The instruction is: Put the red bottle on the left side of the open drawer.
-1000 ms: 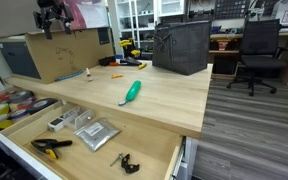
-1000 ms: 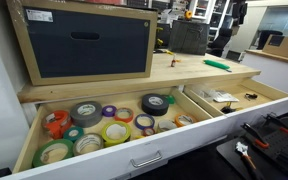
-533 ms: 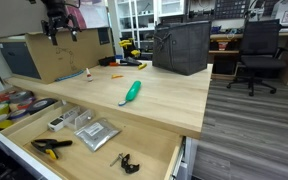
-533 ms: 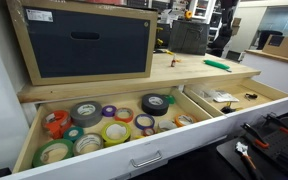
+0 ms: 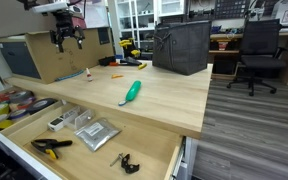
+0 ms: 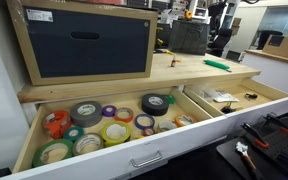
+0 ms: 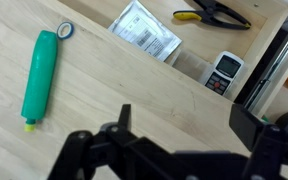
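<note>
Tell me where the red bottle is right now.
In an exterior view the red bottle is on the desktop toward picture-left, just beside the cardboard box and farther back than the green-handled tool.

**Open drawer packed with tape rolls**

In an exterior view, the open drawer (image 6: pixel 94 165) fills the lower frame, with tape rolls (image 6: pixel 104 125) crowding its 8 o'clock compartment. On the surface (image 6: pixel 189 72) above, the tiny red bottle (image 6: pixel 172 60) stands near 1 o'clock. A green implement (image 6: pixel 216 64) lies toward 2 o'clock.
</note>
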Robot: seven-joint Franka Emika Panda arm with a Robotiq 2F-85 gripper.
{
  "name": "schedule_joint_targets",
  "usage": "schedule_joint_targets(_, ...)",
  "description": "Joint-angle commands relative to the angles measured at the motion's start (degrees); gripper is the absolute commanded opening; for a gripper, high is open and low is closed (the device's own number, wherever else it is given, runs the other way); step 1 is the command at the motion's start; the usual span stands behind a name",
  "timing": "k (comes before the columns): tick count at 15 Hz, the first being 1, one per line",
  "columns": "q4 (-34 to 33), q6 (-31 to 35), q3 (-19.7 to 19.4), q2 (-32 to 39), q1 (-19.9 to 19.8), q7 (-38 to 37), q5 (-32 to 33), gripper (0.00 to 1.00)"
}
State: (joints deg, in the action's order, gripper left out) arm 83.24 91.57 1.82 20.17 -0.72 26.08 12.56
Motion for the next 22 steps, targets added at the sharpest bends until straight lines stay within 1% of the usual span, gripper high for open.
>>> schedule_joint_targets(1,-1.45,-1.07,0.24,0.97,-0.11,1.37,0.57,1.00)
schedule_joint_targets(4,-3.72,-2.56,0.27,1.90,-0.39,3.87,1.08,1.00)
schedule_joint_targets(8,-4.14,-2.85,0.27,1.92,-0.42,3.98,1.08,1.00)
schedule_joint_targets(10,-4.56,-1.11,0.44,4.06,-0.70,4.74,0.52,1.00)
schedule_joint_targets(13,-7.00,1.63,1.23,8.36,-0.42,4.61,-1.11,1.00)
schedule_joint_targets(14,-8.19,2.65,1.68,10.00,-0.27,4.49,-1.96,1.00)
schedule_joint_targets(15,-9.70,3.32,2.48,11.88,-0.47,4.70,-4.16,1.00)
schedule_joint_targets(17,-12.95,4.86,3.37,15.57,0.36,4.35,-5.16,1.00)
schedule_joint_targets(22,-22.99,5.51,4.16,24.17,2.33,4.61,-4.54,1.00)
